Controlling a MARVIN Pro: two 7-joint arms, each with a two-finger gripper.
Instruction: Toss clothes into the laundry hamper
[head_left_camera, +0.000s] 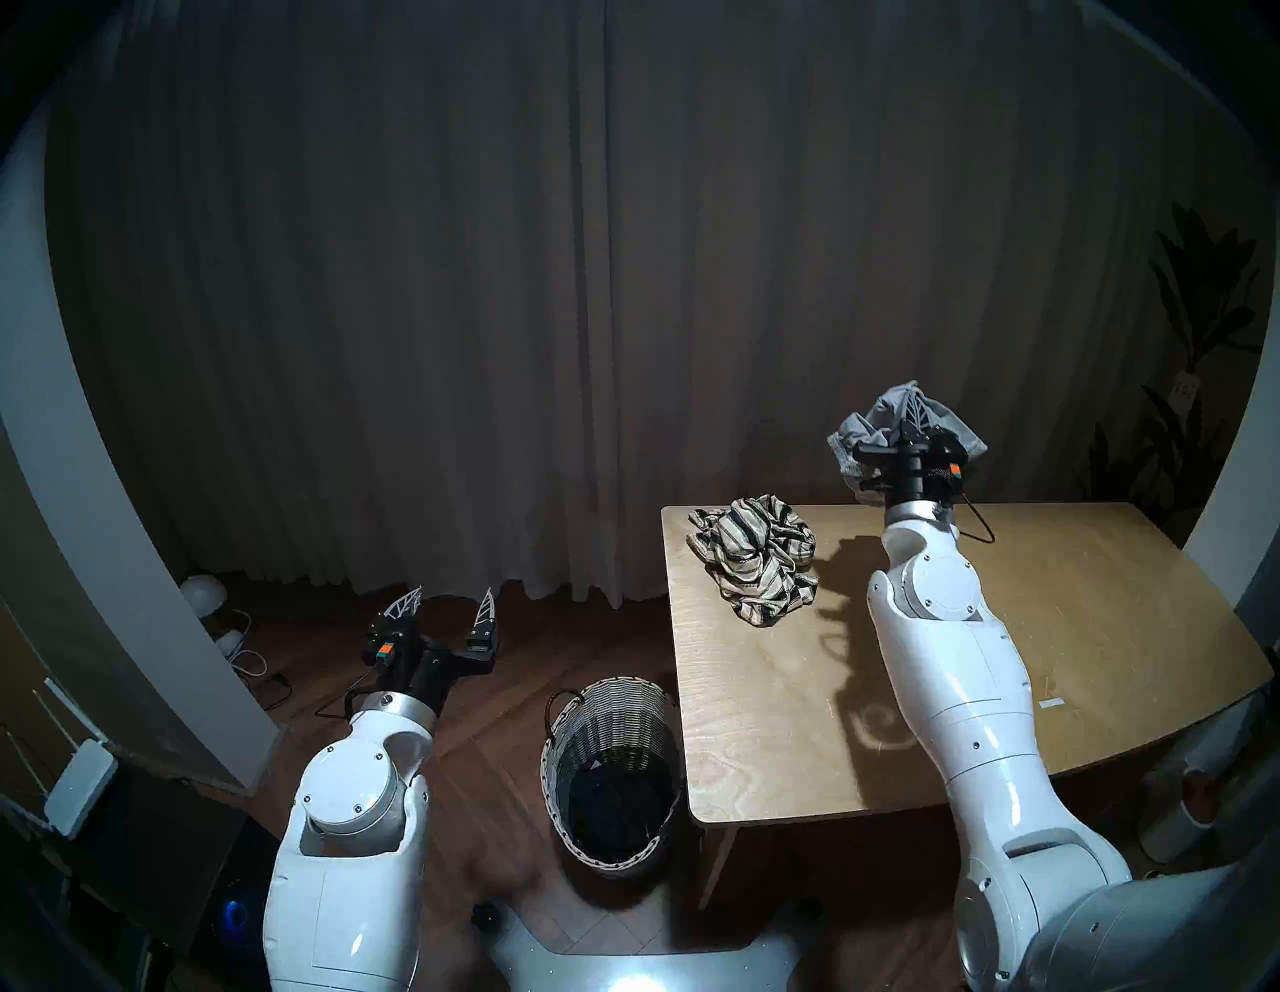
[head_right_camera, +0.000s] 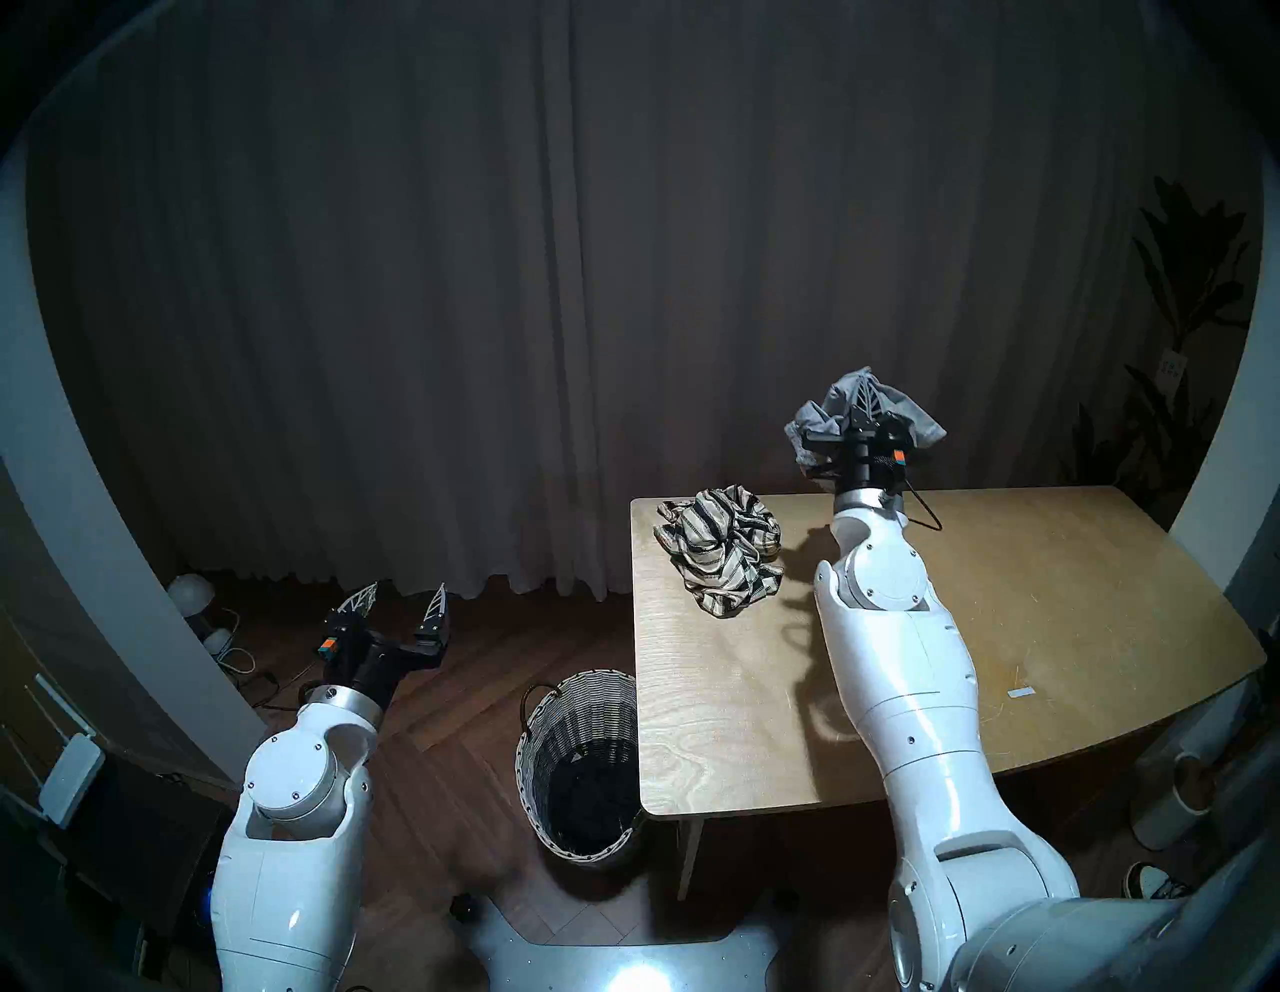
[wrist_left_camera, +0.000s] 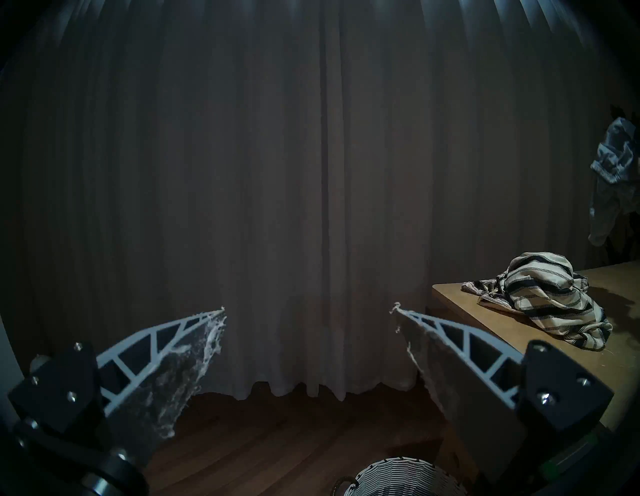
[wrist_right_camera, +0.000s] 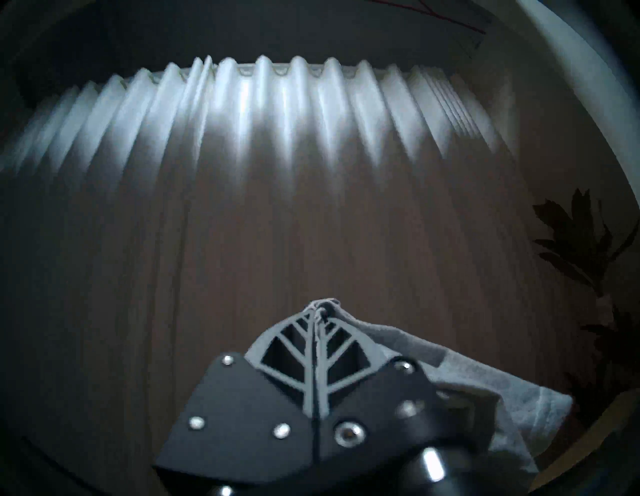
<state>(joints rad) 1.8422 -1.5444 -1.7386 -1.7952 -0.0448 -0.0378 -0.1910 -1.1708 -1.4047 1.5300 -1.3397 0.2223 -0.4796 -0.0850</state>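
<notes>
While the pinched garment hung high over the table, the scene was catalogued as follows, nearest item first.

Hamper: laundry hamper (head_left_camera: 613, 769), tall round grey-and-white weave with a pale rim and a dark loop handle, stood on the floor at 6 o'clock of the head view, just beside the table's near left corner.

Hamper contents: black garment (head_left_camera: 616, 807) lay dark at the bottom, detail too dim to tell.

Left unit: left gripper (head_left_camera: 450, 609) hung level at 8 o'clock, fingers spread wide, nothing between them.

Surface: wooden table (head_left_camera: 762, 727) ran from 5 to 3 o'clock.

Striped item: striped garment (head_left_camera: 758, 558), cream with dark stripes, sat crumpled near the table's far left corner, untouched.

Right unit: right gripper (head_left_camera: 913, 409) was raised at 2 o'clock, tilted upward, fingers pressed together on a small fold of cloth.

Held item: grey garment (head_left_camera: 852, 443), light grey knit, soft and limp, draped down both sides of the fingers, clear of the tabletop.

Backdrop: curtain (head_left_camera: 485, 277) closed off the far side.

Risk, grip: only a small pinch at the tips appeared to hold the cloth; a quick swing could probably shake it loose short of the hamper.

Risk, drape: the trailing folds might catch the table edge or the hamper rim and hang outside.

Risk, release: hamper sat tight against the table, so a release too far right would likely drop the knit on the wood.
</notes>
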